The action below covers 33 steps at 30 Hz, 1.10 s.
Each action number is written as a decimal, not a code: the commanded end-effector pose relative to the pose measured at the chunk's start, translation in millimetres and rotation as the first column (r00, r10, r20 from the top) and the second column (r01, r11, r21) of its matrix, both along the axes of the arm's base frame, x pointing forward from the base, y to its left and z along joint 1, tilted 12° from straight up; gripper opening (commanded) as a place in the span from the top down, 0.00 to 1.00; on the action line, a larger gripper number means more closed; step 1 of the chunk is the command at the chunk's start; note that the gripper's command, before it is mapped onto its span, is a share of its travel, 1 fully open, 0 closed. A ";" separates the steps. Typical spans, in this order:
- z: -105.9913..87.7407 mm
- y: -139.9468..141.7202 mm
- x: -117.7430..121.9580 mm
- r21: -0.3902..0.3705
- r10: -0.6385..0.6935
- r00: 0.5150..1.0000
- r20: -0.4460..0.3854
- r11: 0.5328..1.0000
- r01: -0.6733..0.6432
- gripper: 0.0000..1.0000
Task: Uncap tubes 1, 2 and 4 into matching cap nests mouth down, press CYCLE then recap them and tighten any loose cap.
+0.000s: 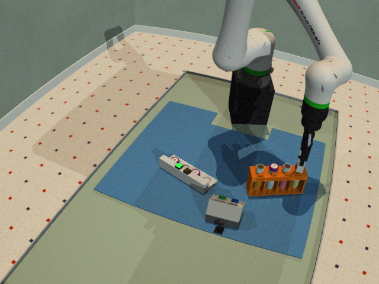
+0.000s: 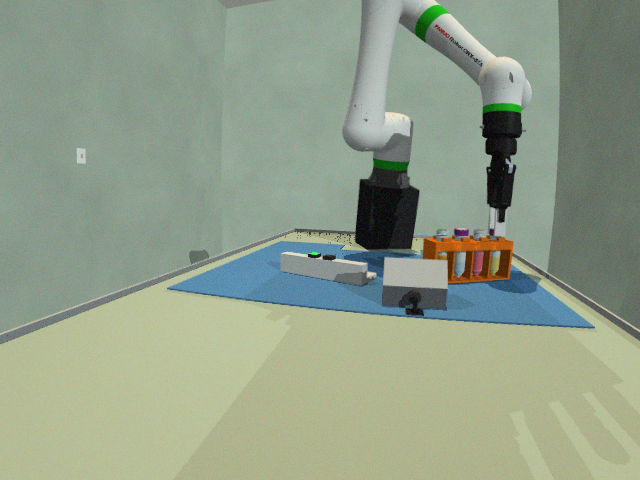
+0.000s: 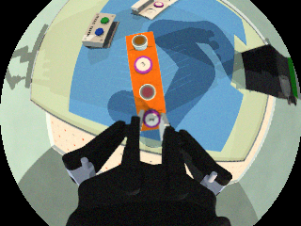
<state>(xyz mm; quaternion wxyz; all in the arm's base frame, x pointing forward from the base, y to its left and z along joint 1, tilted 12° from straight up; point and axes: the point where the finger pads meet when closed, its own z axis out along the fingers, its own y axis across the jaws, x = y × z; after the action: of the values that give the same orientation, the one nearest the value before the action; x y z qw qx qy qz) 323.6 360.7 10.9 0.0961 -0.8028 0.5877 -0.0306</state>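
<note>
Wrist view looked straight down the orange decapping station point(image 3: 142, 78), four tubes lined along its top, and the gripper point(image 3: 152, 127) was right over the near end. Its dark fingers were pinched in on the purple-ringed cap point(image 3: 152, 117) sitting at the mouth of tube 1 point(image 1: 294, 183), one finger on each side, clamped and holding it. Whether that cap was fully seated could not be told from these views.

From the top camera, the arm came down near-vertical onto the station's end nearest the table's right-hand rim, fingertips level with the tops of the other three tubes. Next along the station stood an open tube with pink liquid point(image 1: 286, 167), then a purple cap point(image 1: 273, 167), then an open tube with brownish liquid point(image 1: 260, 167) at the far end.

Well off that far end of the station lay the white cap tray point(image 1: 183, 176), angled on the blue mat point(image 1: 137, 171), and its green lamp point(image 1: 178, 165) was glowing. Near the station's front, on the side away from the arm's black pedestal point(image 1: 237, 100), sat the small desk point(image 1: 224, 210) with the green key point(image 1: 222, 197) and blue key point(image 1: 235, 200) on top, both untouched by the gripper.
</note>
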 end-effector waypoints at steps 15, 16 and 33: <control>8.6 -1.1 -1.6 -0.004 -0.007 1.000 0.010 1.000 0.007 0.65; 11.5 -1.4 -2.1 -0.004 -0.007 1.000 0.010 1.000 0.007 0.65; 44.1 -20.6 -1.5 -0.034 0.156 0.987 0.027 0.987 -0.155 0.71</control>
<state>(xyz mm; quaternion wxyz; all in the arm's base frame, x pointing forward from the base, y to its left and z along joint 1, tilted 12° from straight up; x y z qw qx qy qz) 316.0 355.0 55.1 0.0975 -0.8017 0.5886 -0.0364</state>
